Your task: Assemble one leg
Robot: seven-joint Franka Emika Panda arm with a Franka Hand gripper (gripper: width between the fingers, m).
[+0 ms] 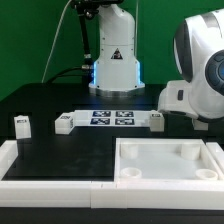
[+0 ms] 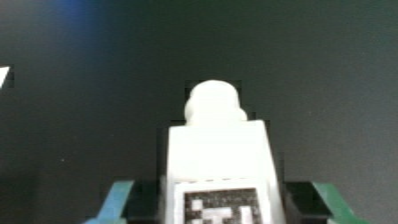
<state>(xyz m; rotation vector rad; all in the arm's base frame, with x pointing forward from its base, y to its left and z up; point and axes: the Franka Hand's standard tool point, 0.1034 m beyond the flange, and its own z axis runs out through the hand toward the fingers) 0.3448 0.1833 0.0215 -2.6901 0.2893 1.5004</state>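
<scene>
In the wrist view the leg (image 2: 217, 150) is a white post with a rounded end pointing away from the camera and a black-and-white tag on its near face. It sits between my gripper's (image 2: 221, 198) two teal fingers (image 2: 121, 200), which stand close on either side, over the black table. The gripper looks shut on the leg. In the exterior view the arm's large white body (image 1: 200, 70) fills the right side and hides most of the gripper, but the held leg shows just below it.
A large white tray with round corner sockets (image 1: 165, 150) lies at the front right. The marker board (image 1: 110, 118) lies mid-table. Small white posts stand at the left (image 1: 22, 124) and by the board's ends (image 1: 63, 123) (image 1: 157, 120). A low white wall (image 1: 40, 168) runs along the front left.
</scene>
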